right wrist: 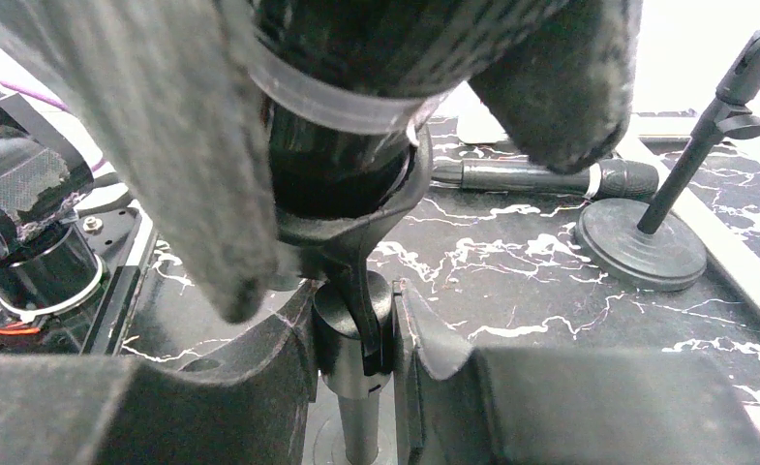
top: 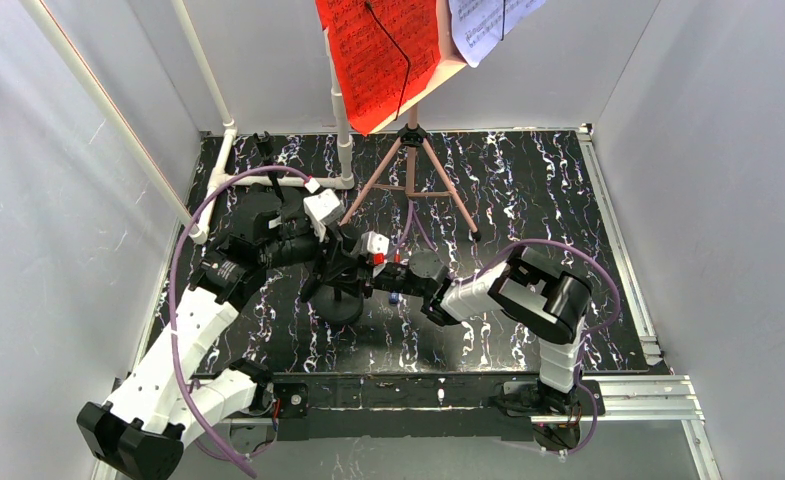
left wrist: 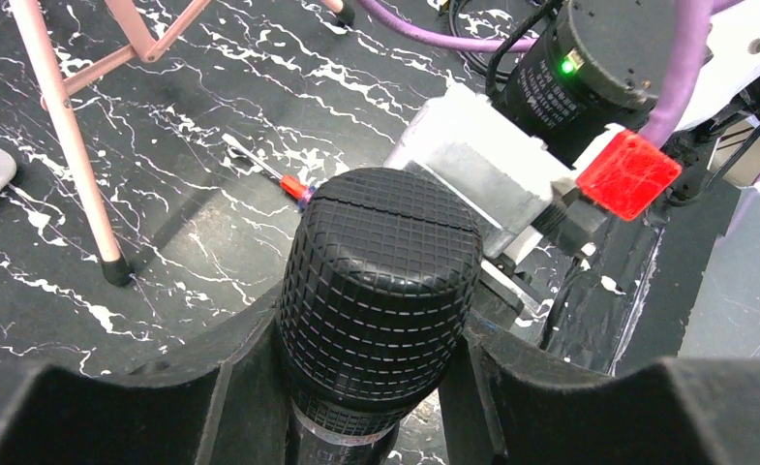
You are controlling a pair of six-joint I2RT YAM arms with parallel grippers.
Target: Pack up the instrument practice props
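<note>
A black microphone (left wrist: 380, 281) stands in the clip (right wrist: 356, 228) of its stand, whose round base (top: 340, 308) rests mid-table. My left gripper (left wrist: 371, 363) is shut on the microphone's mesh head. My right gripper (right wrist: 356, 329) is shut on the stand's post (right wrist: 342, 339) just under the clip. A second microphone (right wrist: 540, 176) lies flat on the table beside another stand with a round base (right wrist: 642, 250). The pink rack (top: 408, 180) stands on tripod legs at the back, carrying a red sheet (top: 378, 55) and a white sheet (top: 488, 25).
A white pipe frame (top: 218, 150) rises at the back left. A pink tripod leg (left wrist: 66, 126) and a small red-handled tool (left wrist: 293, 186) are close to the held microphone. Grey walls enclose the black marbled table (top: 538, 200). Purple cables loop off both arms.
</note>
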